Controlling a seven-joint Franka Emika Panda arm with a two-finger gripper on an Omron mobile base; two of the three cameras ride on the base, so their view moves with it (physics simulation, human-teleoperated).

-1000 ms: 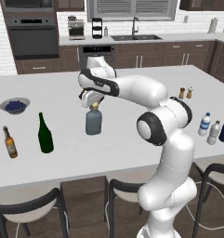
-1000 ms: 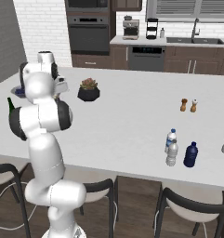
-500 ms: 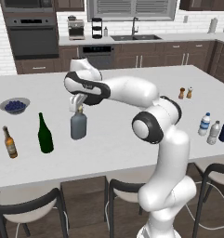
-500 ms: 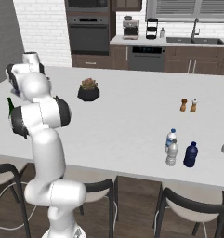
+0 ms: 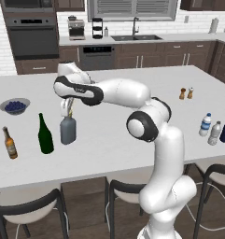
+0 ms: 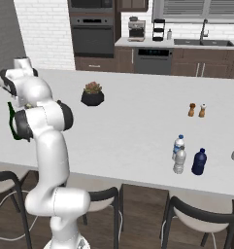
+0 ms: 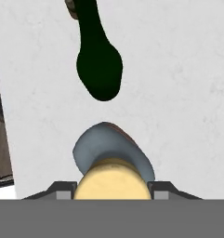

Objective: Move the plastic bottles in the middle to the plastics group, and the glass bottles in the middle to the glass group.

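The arm had swung the squat grey bottle [image 5: 68, 130] leftward, beside the green wine bottle [image 5: 45, 135]; the gripper [image 5: 67, 111] pinched its stopper, so delivery looked near.

Near the far left edge of the white table [image 5: 132, 135], a bowl of blueberries [image 5: 14, 106]; toward the right side, salt and pepper shakers [image 5: 186, 93] standing side by side. Farther back on the table, a dark potted plant [image 6: 92, 94]. Along the near edge, dark chairs [image 5: 27, 212]; against the back wall, an oven [image 5: 31, 36], a coffee machine [image 5: 76, 28] and a sink [image 5: 135, 36].
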